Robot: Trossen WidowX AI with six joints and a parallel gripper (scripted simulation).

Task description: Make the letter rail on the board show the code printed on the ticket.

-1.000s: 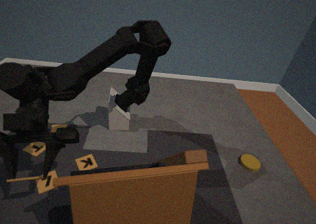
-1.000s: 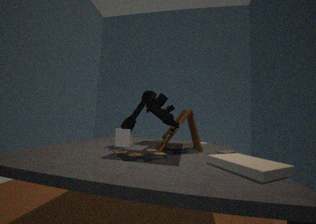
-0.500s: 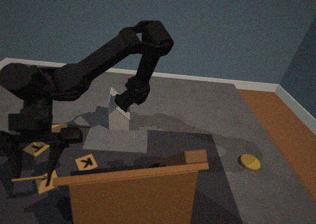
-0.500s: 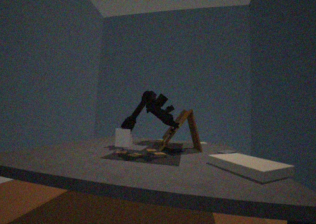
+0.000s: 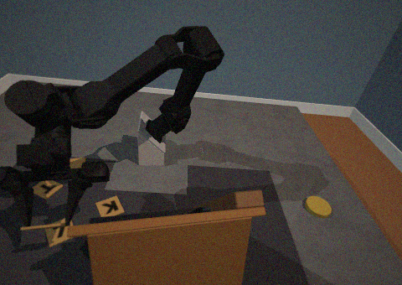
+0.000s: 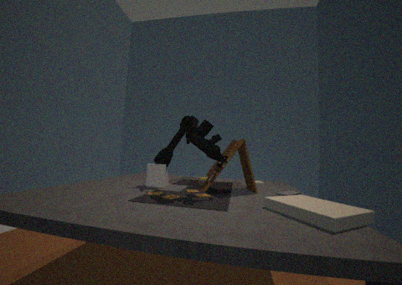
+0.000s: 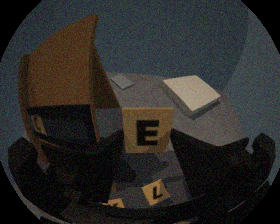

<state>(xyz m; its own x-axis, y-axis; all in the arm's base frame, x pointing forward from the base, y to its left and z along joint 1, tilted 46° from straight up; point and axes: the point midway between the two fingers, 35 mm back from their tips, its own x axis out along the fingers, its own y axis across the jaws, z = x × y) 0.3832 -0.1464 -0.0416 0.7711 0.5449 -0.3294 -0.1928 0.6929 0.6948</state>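
My gripper [image 5: 48,226] [image 7: 147,132] is shut on the E tile [image 7: 148,142] [image 5: 40,227], holding it upright and facing the wrist camera. In the top view the tile is edge-on beside the left end of the wooden board [image 5: 170,251] [image 6: 248,168] [image 7: 61,80]. In the wrist view, a gap separates the tile from the near end of the dark rail [image 7: 73,125]. A tile [image 7: 38,124] sits at the rail's far end, its letter unclear. The L tile [image 5: 54,240] [image 7: 156,192] and K tile [image 5: 110,206] [image 7: 116,203] lie below. The ticket's print is unreadable.
Another lettered tile [image 5: 48,189] and a partly hidden tile [image 5: 78,162] lie near the arm base. A pale upright block [image 5: 152,155] [image 6: 157,175] stands behind the board. A yellow disc [image 5: 317,206], a white box [image 6: 325,207] [image 7: 192,92] and a flat grey piece [image 7: 122,81] lie farther out.
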